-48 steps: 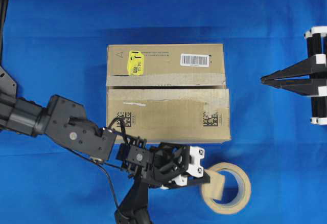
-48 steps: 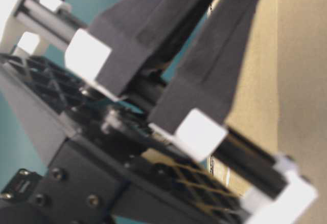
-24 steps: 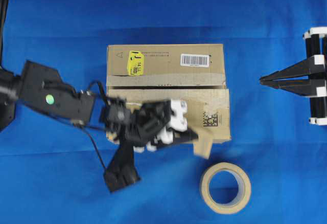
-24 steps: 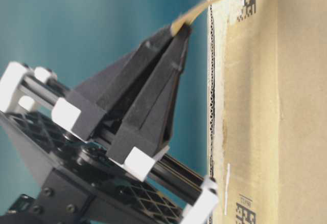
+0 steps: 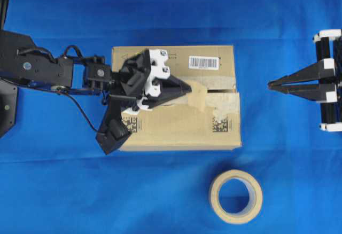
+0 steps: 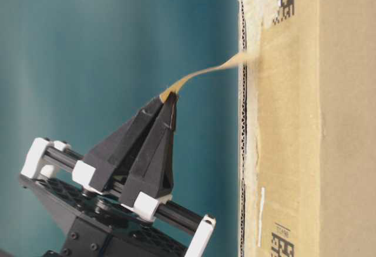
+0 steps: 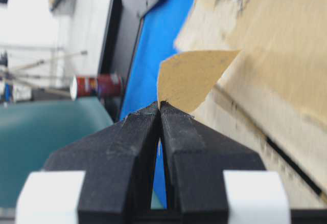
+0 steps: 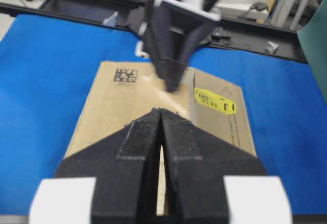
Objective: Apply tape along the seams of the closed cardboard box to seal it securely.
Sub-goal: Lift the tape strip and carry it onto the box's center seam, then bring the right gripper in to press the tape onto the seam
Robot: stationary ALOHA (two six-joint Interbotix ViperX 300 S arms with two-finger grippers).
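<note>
The cardboard box [image 5: 176, 127] lies flat in the middle of the blue cloth, with its yellow sticker [image 8: 214, 101] at the far side. Its seam [image 5: 222, 91] runs across the top as a thin dark line. My left gripper [image 5: 189, 88] hovers over the box's middle, shut on one end of the tape [image 5: 196, 96]. The table-level view has the tape [image 6: 205, 72] arching from the left gripper [image 6: 170, 95] towards the box top [image 6: 294, 122], its free end still in the air. In the left wrist view the tape [image 7: 191, 78] sticks out past the closed tips. My right gripper [image 5: 269, 84] is shut and holds nothing, right of the box.
A tan tape roll [image 5: 235, 196] lies on the cloth in front of the box's right corner. Worn greyish tape bands [image 5: 224, 103] run along the seam. Blue cloth surrounds the box on all sides.
My left gripper has carried the tape strip from beside the roll up over the box to the seam, and its free end still hangs loose above the top. The right arm has barely moved.
</note>
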